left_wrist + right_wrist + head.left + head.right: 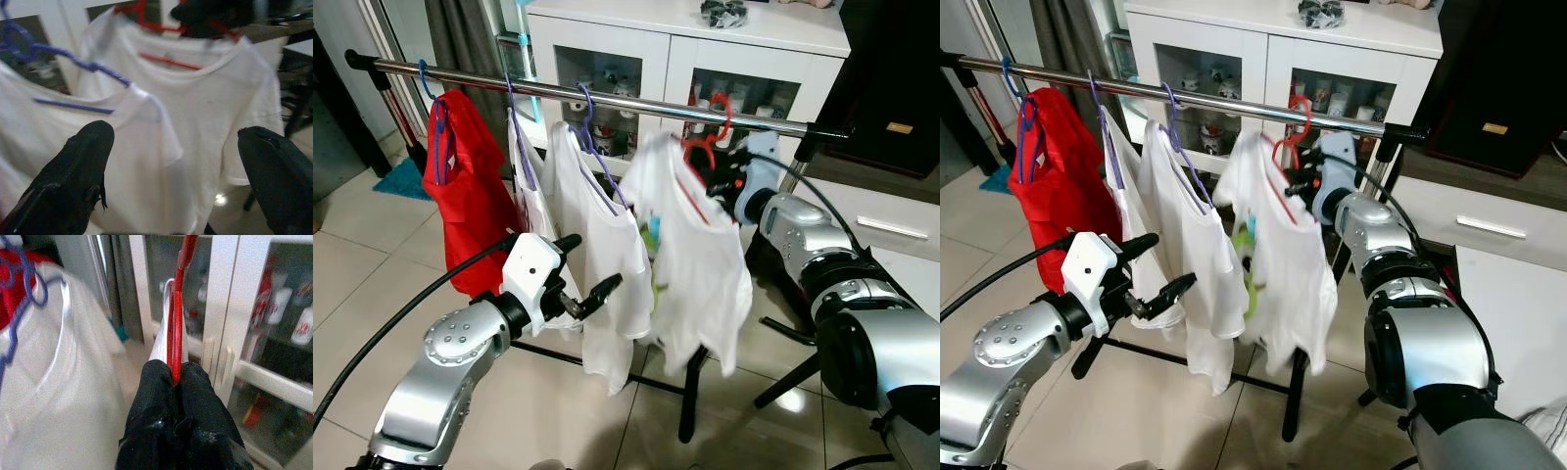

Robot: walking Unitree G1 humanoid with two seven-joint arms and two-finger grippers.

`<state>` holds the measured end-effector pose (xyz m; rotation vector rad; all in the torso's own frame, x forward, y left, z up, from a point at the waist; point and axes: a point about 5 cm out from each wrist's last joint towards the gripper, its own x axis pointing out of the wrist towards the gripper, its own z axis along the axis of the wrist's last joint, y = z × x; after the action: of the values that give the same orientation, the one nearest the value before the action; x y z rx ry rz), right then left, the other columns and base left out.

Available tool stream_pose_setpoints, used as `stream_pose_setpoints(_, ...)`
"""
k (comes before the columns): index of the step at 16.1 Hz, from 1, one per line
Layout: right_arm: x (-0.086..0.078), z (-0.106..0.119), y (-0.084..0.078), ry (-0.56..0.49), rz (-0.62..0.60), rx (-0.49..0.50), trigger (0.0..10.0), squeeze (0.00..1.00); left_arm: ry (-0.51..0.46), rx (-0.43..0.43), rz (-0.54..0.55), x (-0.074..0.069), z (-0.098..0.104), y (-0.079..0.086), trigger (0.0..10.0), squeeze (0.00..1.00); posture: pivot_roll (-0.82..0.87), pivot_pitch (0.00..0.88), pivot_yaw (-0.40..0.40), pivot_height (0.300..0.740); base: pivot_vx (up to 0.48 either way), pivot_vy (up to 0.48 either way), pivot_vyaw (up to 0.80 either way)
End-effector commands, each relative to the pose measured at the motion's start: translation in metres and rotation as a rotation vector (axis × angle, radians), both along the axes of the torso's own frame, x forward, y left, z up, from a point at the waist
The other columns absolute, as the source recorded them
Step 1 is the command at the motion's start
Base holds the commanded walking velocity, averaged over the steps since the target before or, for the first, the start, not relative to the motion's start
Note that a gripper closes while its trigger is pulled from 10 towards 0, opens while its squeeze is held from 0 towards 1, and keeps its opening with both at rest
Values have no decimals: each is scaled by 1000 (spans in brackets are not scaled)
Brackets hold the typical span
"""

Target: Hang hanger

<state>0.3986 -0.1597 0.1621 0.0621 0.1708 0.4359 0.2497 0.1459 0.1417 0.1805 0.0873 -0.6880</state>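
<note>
- Red hanger [1291, 147], carrying a white T-shirt [1278, 264], is pinched in the right end effector [1310, 172] near the right end of the clothes rail [1234, 101]; in the right wrist view the red wire [175, 333] is seen clamped between the two black fingers, which are pressed together on it.
- Its hook [722, 108] is seen at rail height, in front of or over the bar; whether it is already resting on the rail cannot be told, since the shirt is blurred and the hook overlaps the bar.
- Already hung toward the left end of the rail are a red garment [465, 196] on a blue hanger and two white shirts [597, 255] on purple hangers [592, 147].
- The left end effector [585, 274] is held low in front of the hung white shirts, its fingers spread apart and gripping nothing.
- The task is judged to be in its last stage: the hanger has been brought to the rail, and what is left is for the hook to be seated on the bar, if it is not so yet, and for the grip to be released.
- A white cabinet [685, 49] with glass doors stands behind the rail.
</note>
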Motion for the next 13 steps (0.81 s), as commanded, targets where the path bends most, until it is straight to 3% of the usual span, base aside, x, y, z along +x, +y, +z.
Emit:
stream_pose_setpoints(1,1,15,-5,-103,-14,48,0,0,-18,5,68,5,2,5,10000,0,-11,0,-8,740,0,0,0)
stream_pose_setpoints(3,-2,17,-6,-155,-21,45,0,0,-28,13,104,7,-1,5,10000,0,-24,0,-9,740,0,0,0)
stream_pose_setpoints(6,-19,15,-4,-200,1,74,0,0,-29,3,208,7,-5,8,10000,0,-26,0,-37,740,0,0,0)
stream_pose_setpoints(7,-29,10,-3,-199,-1,87,0,0,-26,9,223,5,-7,7,10000,0,-9,0,-61,740,0,0,0)
stream_pose_setpoints(11,-98,-18,6,-181,-75,125,0,0,-1,4,271,-11,-16,4,10000,0,28,0,-88,740,0,0,0)
stream_pose_setpoints(13,-117,-28,10,-136,-99,135,0,0,3,10,265,-12,-15,5,10000,0,17,0,-64,740,0,0,0)
